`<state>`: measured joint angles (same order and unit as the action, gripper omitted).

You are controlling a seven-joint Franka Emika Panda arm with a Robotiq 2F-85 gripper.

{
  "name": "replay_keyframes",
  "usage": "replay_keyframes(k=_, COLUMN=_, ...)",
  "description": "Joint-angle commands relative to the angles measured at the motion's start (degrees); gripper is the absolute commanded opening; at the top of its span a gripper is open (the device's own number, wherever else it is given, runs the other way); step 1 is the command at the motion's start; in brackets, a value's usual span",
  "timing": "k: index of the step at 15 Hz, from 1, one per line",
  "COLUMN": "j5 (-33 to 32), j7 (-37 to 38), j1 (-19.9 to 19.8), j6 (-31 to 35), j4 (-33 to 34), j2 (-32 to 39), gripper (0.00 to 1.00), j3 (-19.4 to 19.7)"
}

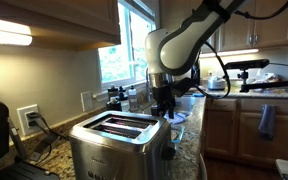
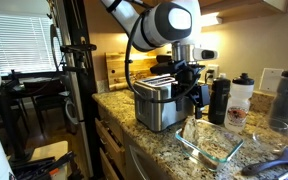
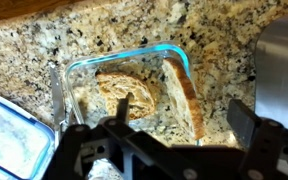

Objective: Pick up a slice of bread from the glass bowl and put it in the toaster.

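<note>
Your gripper hangs released, its dark fingers spread wide with nothing between them, directly above the shallow clear glass bowl with a bluish rim. The bowl has rounded corners and smooth transparent walls. It sits on the speckled granite counter, a glossy stone mottled in tan, cream and black.

The tan-brown slice of bread with a coarse, grainy crumb lies flat on the bowl's floor. A second slice with a darker crust edge stands tilted against the bowl's wall on the toaster side.

The large boxy brushed stainless steel toaster with two long top slots stands just beside the bowl, its slots framed in the same brushed steel.

In an exterior view, a tall black bottle stands on the counter behind the bowl. You are in a kitchen with wooden cabinets and a bright window.
</note>
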<state>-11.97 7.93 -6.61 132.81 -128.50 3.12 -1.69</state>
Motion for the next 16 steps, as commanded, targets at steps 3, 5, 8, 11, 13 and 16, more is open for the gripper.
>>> replay_keyframes(k=3, j5=2.4, j7=-4.8, j1=0.8, j6=1.3, j4=3.8, j2=4.1, gripper=1.0, j3=2.7)
replay_keyframes(k=5, j5=3.0, j7=-6.2, j1=0.7, j6=1.2, j4=5.2, j2=5.6, gripper=1.0, j3=3.3)
replay_keyframes(k=8, j5=4.2, j7=-7.7, j1=0.7, j6=0.8, j4=7.0, j2=7.5, gripper=1.0, j3=3.8)
replay_keyframes(k=11, j5=5.0, j7=-8.2, j1=0.7, j6=0.5, j4=8.2, j2=8.8, gripper=1.0, j3=3.9)
replay_keyframes(k=13, j5=5.5, j7=-8.4, j1=0.7, j6=0.3, j4=8.6, j2=9.3, gripper=1.0, j3=3.9)
replay_keyframes(k=16, j5=5.7, j7=-8.4, j1=0.8, j6=0.1, j4=9.1, j2=9.8, gripper=1.0, j3=3.9)
